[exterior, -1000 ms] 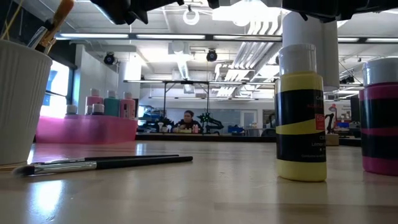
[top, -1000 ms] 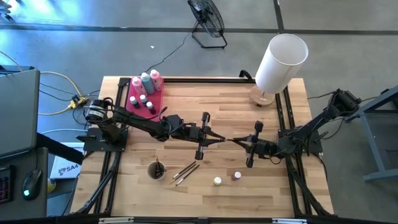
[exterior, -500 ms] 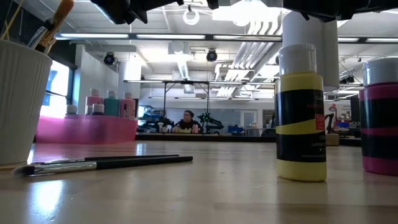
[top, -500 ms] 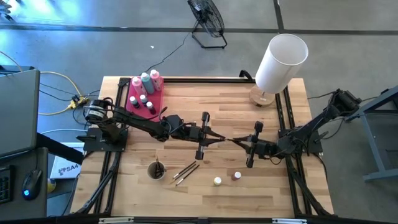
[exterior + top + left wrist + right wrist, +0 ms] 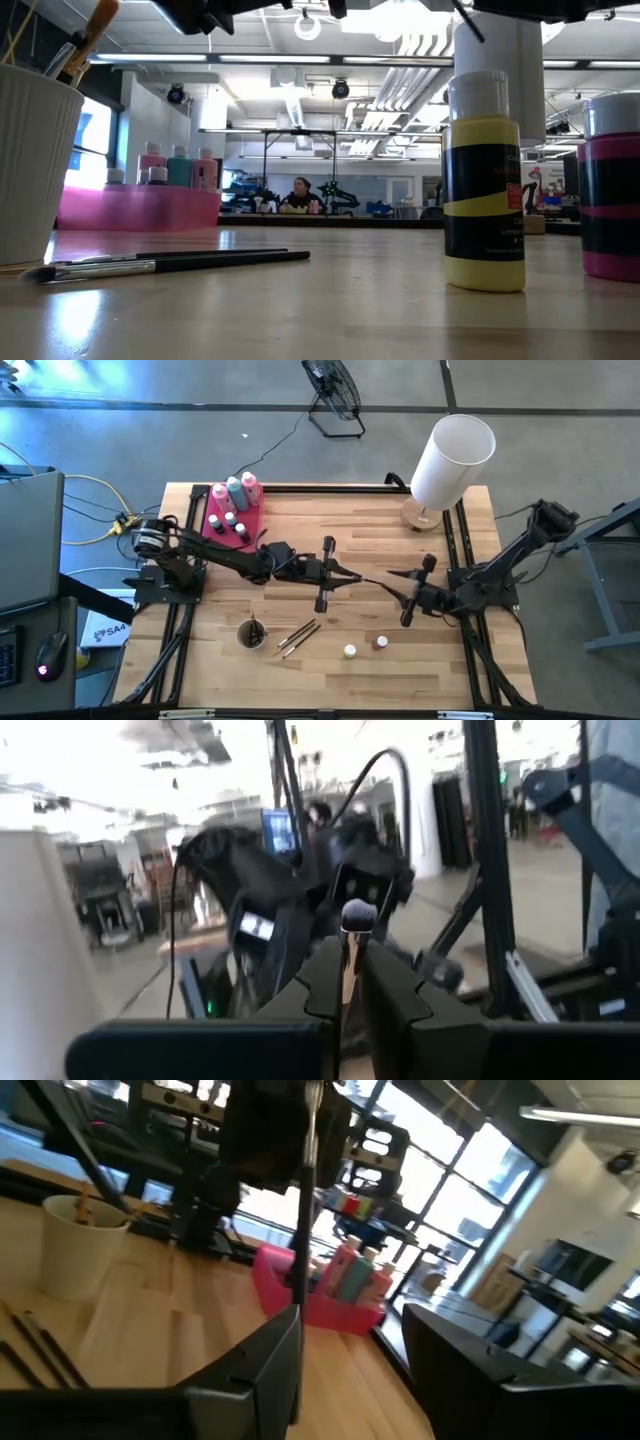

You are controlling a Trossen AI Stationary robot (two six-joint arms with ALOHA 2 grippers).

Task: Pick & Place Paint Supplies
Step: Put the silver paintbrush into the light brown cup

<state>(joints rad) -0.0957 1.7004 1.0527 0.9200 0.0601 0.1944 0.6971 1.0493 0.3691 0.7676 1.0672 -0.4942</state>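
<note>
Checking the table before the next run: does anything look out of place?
Two brushes lie loose on the wood beside the cup. Another brush is pinched in the left hand, held above mid-table.

Robotics lab: concrete floor [image 5: 560,420]; floor fan [image 5: 333,388]; more arm rigs [image 5: 330,195] behind; exposed ceiling ducts [image 5: 400,75]

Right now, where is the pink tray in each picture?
High view: the pink tray is at the table's upper left, by the left arm's base.
Low view: tray left of middle, far across the table.
Left wrist view: not in it.
Right wrist view: tray near the middle, beyond the open jaws.
Shared landmark: the white cup of brushes, at the far left in the low view and on the left in the right wrist view.
</note>
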